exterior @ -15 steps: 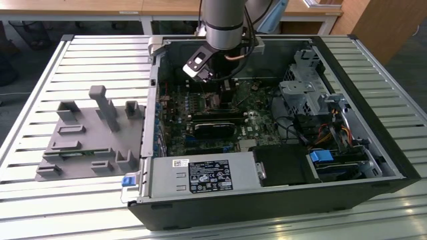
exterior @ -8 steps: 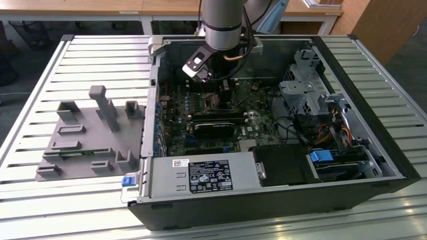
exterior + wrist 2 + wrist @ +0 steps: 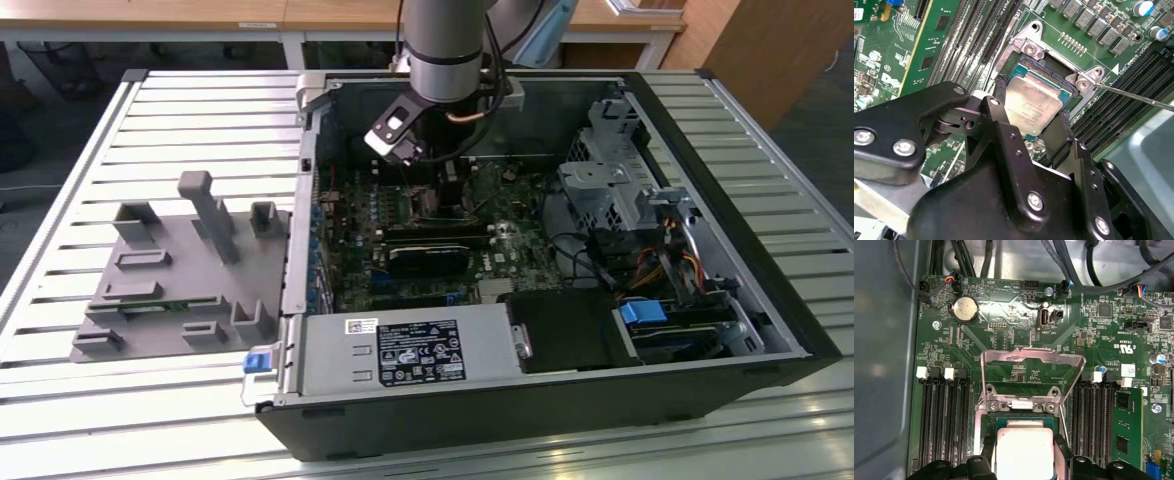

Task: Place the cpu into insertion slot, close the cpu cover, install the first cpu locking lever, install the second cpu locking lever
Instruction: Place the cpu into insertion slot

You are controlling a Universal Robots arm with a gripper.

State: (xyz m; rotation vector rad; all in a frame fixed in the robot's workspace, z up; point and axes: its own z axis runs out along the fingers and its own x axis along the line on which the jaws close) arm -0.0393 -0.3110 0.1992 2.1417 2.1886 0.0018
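Observation:
The cpu (image 3: 1030, 107) (image 3: 1023, 452), a flat square chip with a silvery-beige top, sits between my gripper's (image 3: 1031, 100) (image 3: 1024, 456) two black fingers (image 3: 1000, 92), which press on its opposite edges. It is right over the insertion slot (image 3: 1051, 64) (image 3: 1024, 419), level with or just above the black socket. The cpu cover (image 3: 1026, 359) stands flipped open to the right of the slot in the exterior view. A thin locking lever (image 3: 1134, 96) juts out beside the socket. In the exterior view my gripper (image 3: 434, 195) reaches down into the open computer case over the motherboard (image 3: 400, 215).
Memory slots (image 3: 941, 420) flank the socket on both sides. A long black card (image 3: 430, 252) lies just in front of it. A power supply (image 3: 400, 352), drive cage (image 3: 614, 185) and cables (image 3: 661, 265) crowd the case. A grey fixture (image 3: 174, 270) sits on the slatted table.

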